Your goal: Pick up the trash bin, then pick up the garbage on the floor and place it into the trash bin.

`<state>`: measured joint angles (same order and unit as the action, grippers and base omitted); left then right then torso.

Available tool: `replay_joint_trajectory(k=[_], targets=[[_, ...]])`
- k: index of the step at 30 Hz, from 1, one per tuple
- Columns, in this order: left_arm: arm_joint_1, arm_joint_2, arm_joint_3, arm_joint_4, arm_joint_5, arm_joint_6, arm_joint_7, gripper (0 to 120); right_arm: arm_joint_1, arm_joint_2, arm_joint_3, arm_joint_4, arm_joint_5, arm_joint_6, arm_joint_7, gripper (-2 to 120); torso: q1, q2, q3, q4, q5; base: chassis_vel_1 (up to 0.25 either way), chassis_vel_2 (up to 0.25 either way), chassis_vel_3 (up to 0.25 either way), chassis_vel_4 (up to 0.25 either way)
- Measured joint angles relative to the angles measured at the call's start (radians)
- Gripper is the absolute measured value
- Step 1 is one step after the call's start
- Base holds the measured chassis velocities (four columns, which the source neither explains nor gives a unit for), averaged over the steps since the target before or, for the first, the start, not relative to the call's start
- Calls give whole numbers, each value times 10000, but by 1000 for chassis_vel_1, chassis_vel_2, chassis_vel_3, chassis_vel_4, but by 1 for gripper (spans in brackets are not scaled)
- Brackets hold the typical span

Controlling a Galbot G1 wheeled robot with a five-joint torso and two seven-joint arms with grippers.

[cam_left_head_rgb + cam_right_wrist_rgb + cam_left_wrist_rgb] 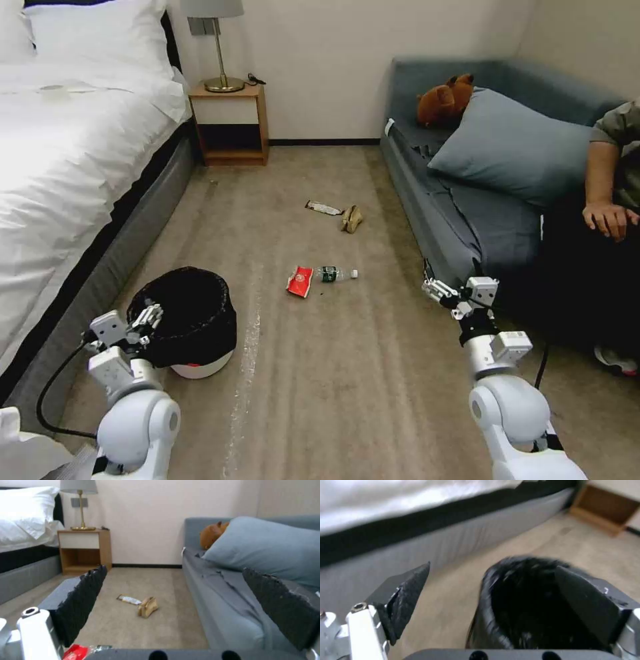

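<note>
The trash bin (pixel 190 313), lined with a black bag over a white base, stands on the carpet beside the bed. My left gripper (pixel 148 315) is at its near rim and open. In the left wrist view the trash bin's rim (pixel 486 585) lies between the spread fingers (pixel 410 590), one finger over the bin's mouth. The garbage lies mid-floor: a red-and-white packet (pixel 300 281), a small bottle (pixel 335 273), crumpled tan paper (pixel 351 218) and a bar wrapper (pixel 323 208). My right gripper (pixel 440 291) hangs open next to the sofa front, holding nothing. The right wrist view shows the wrapper (pixel 129 600) and tan paper (pixel 148 607).
A bed (pixel 73 153) runs along the left, and a wooden nightstand (pixel 230 123) with a lamp stands at the back. A grey sofa (pixel 467 220) with a pillow and a teddy bear (pixel 445 100) lines the right; a person sits at its near end. Carpet lies open between them.
</note>
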<state>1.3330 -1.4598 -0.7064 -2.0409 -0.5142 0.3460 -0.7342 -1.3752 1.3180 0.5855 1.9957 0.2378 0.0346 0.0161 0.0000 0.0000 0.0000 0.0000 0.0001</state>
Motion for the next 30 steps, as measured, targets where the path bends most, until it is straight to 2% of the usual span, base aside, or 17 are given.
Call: replay_joint_trajectory(k=[1, 2, 4, 5, 7, 8, 9, 13, 21, 23, 26, 30], targets=[[-255, -40, -97, 106, -533, 311, -480, 100, -49, -35, 117, 7, 55, 75, -53, 100, 0, 0, 0, 0, -1, 0, 0, 0, 0], [-255, -40, -97, 106, -533, 311, -480, 100, -49, -35, 117, 7, 55, 75, -53, 100, 0, 0, 0, 0, -1, 0, 0, 0, 0], [-722, -77, -271, 589, -992, 562, -929, 100, -142, -96, 299, 115, 107, 129, -148, 100, 0, 1, 0, 0, -1, 0, 0, 0, 0], [-722, -77, -271, 589, -992, 562, -929, 100, -142, -96, 299, 115, 107, 129, -148, 100, 0, 1, 0, 0, -1, 0, 0, 0, 0], [-1138, -78, -318, 1136, -1650, 569, -1155, 100, -207, -119, 356, 200, 124, 211, -261, 100, 0, 0, 0, 0, -3, 0, 0, 0, 0], [-1138, -78, -318, 1136, -1650, 569, -1155, 100, -207, -119, 356, 200, 124, 211, -261, 100, 0, 0, 0, 0, -3, 0, 0, 0, 0], [-1343, -87, -321, 1393, -2055, 531, -1180, 100, -227, -120, 359, 236, 117, 259, -328, 100, 0, 0, 0, -1, -1, 0, 0, 0, 0], [-1650, -95, -316, 1945, -2689, 581, -1049, 100, -256, -120, 330, 287, 77, 375, -471, 100, 0, 0, 0, 0, -1, 0, 0, 0, 0], [-2123, -61, -286, 2868, -2829, 645, -551, 98, -345, -90, 180, 324, -78, 561, -695, 100, 0, 0, 0, 0, -1, 0, 0, 0, 0], [-2247, -50, -288, 3204, -2830, 662, -435, 92, -415, -59, 113, 306, -147, 689, -776, 100, 0, 0, 0, 0, -1, 0, 0, 0, 0], [-2272, -50, -291, 3359, -2830, 659, -388, 86, -463, -43, 78, 290, -187, 773, -796, 100, 0, 0, 1, 0, -1, 0, 0, 0, 0], [-2157, -99, -294, 3494, -2879, 576, -300, 69, -550, -24, 49, 263, -239, 938, -850, 100, 0, 0, 1, 0, -1, 0, 0, 0, 0]])
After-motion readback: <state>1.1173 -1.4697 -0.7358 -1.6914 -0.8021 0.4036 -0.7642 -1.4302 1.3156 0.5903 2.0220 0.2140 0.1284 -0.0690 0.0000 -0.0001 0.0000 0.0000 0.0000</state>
